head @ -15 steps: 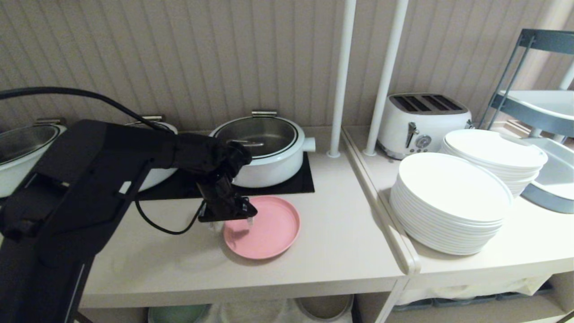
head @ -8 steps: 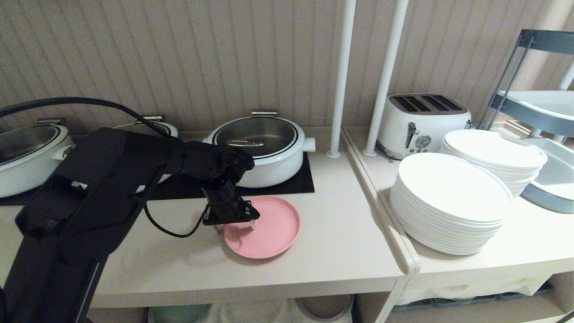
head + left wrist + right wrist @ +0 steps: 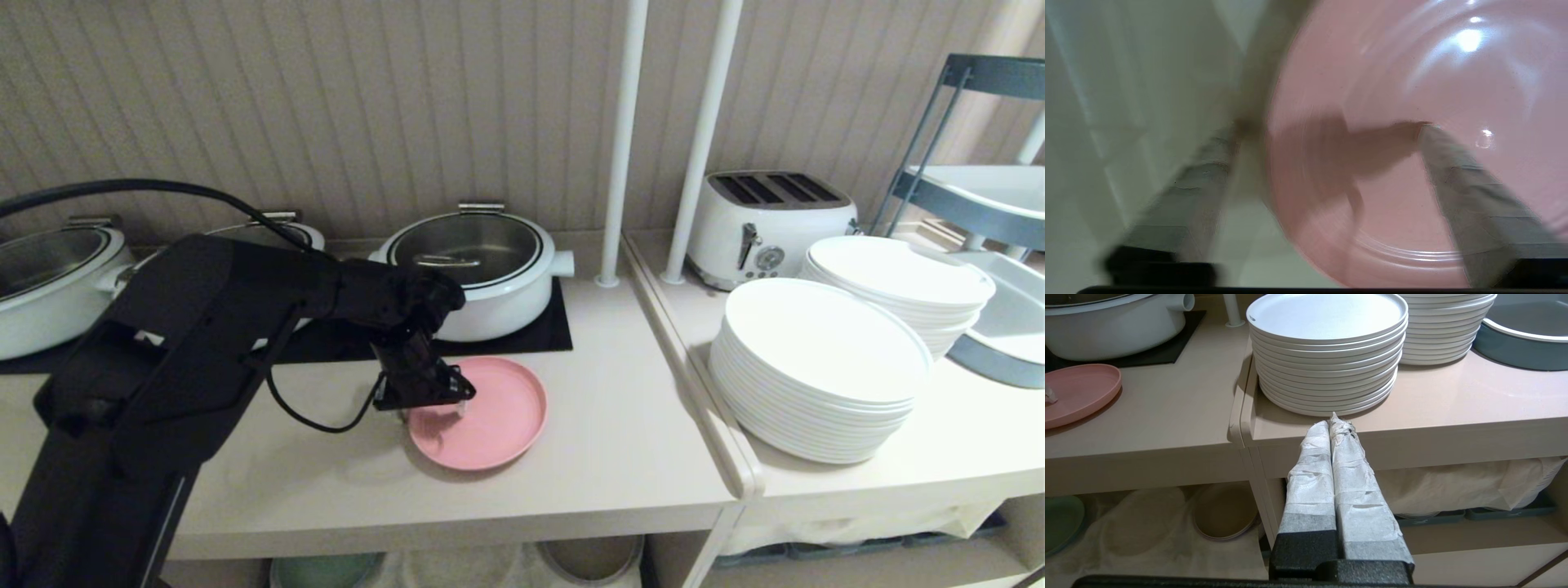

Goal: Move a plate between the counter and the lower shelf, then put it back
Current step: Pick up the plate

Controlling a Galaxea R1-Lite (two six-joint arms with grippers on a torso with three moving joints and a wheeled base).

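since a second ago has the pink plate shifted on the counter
No. The pink plate keeps its spot just in front of the black hob.

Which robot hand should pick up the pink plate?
The left hand: its open fingers straddle the pink plate's rim. The right hand hangs shut, off by the white stack.

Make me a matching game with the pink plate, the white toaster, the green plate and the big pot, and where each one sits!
Things:
1. small round pink plastic plate
2. white metal toaster
3. round green plate
4. round white pot

Places:
A. on the black glass hob
B. on the lower shelf
C. on the beige counter, under the left hand
D. behind the white plate stacks

Pairs: 1-C, 2-D, 3-B, 4-A
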